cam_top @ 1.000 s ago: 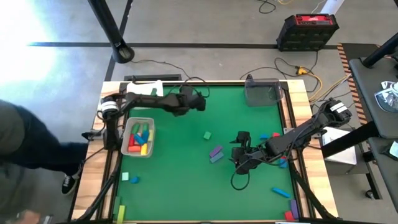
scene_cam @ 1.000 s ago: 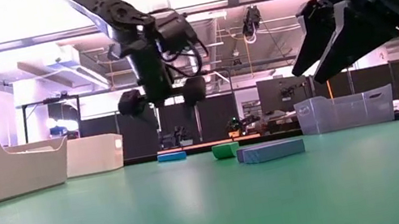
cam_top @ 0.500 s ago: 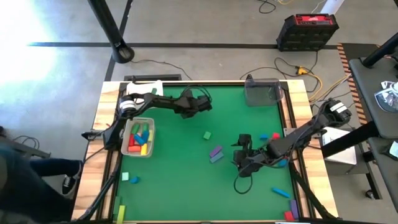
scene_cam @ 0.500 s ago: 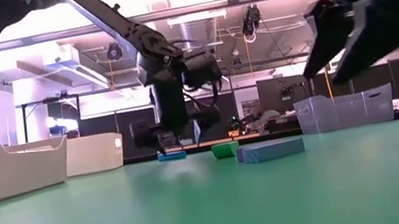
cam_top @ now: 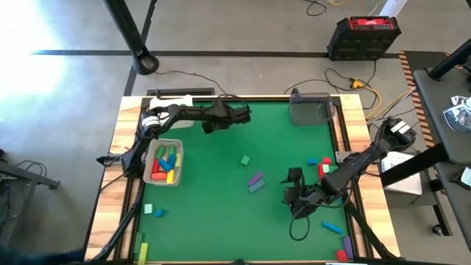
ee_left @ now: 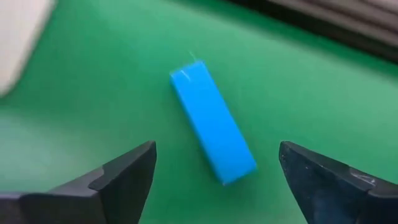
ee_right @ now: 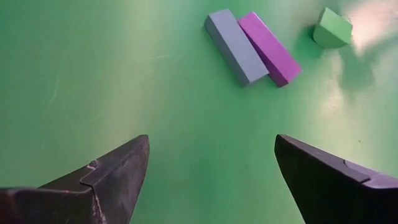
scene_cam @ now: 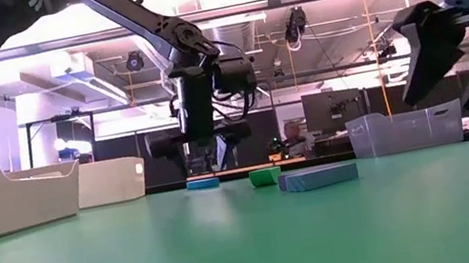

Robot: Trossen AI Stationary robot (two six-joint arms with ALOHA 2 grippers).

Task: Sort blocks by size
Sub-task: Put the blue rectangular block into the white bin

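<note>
From above, the left claw [cam_top: 237,115] hangs over the tabletop's [cam_top: 221,213] far edge, in its wrist view spread wide astride a blue bar [ee_left: 212,129] lying askew, so turn square, then pinch; right claw [ee_right: 211,180] gapes empty.

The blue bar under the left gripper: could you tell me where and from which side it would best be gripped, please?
Grip the blue bar at its middle, across the two long faces, coming straight down from above. It lies flat on the green mat with nothing touching it, and its narrow width should fit between the open fingers of the left gripper. The bar lies slanted between them, so a wrist turn to square the fingers would likely help.
</note>
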